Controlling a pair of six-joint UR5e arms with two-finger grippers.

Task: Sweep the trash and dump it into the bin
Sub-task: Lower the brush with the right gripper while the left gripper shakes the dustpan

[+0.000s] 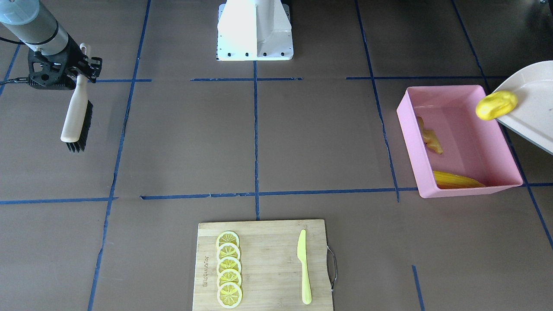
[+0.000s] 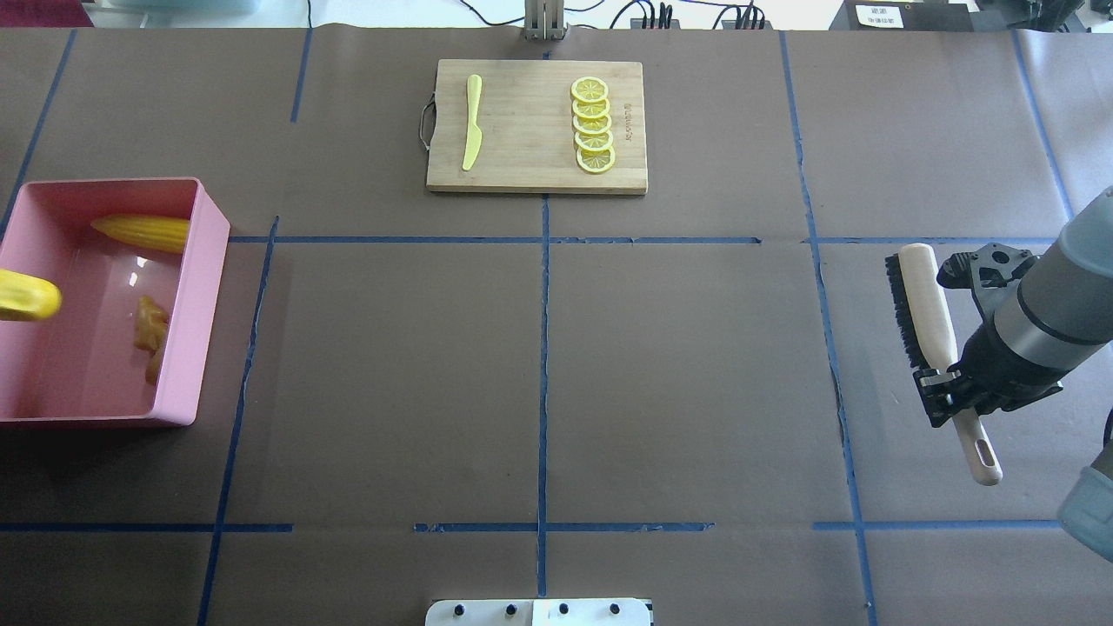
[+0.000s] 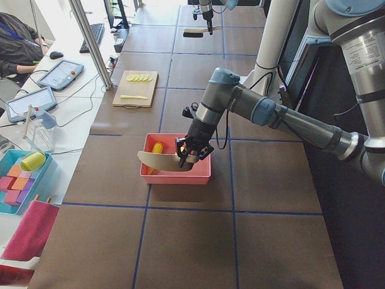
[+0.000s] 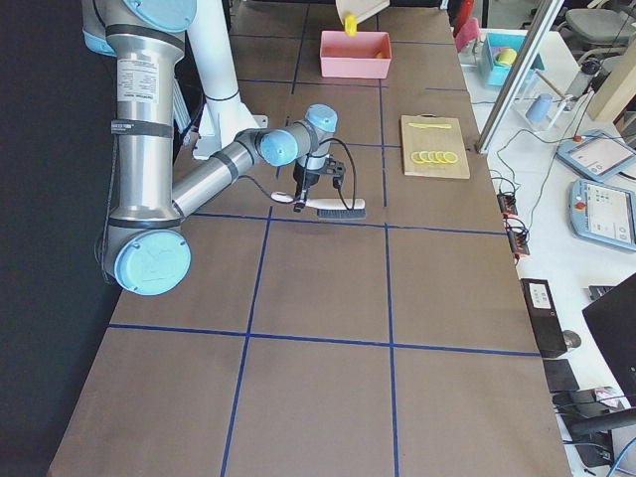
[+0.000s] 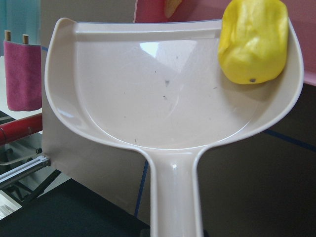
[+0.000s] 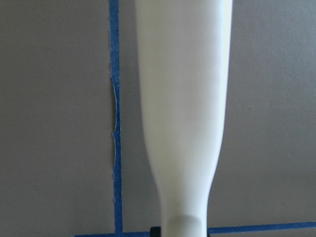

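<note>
Dustpan (image 5: 148,98) (tilted) w/ lump (image 5: 254,42) over bin (image 1: 471,191).

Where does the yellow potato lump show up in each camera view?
Front-facing: right side, yellow lump on the dustpan lip above the pink tub.
Overhead: lump at far left edge, over the tub.
Exterior left: hidden behind the dustpan.
Exterior right: lump top centre, above the tub.
Left wrist: lump upper right in the dustpan.
Right wrist: not in it.
Landmark: the pink tub.
</note>
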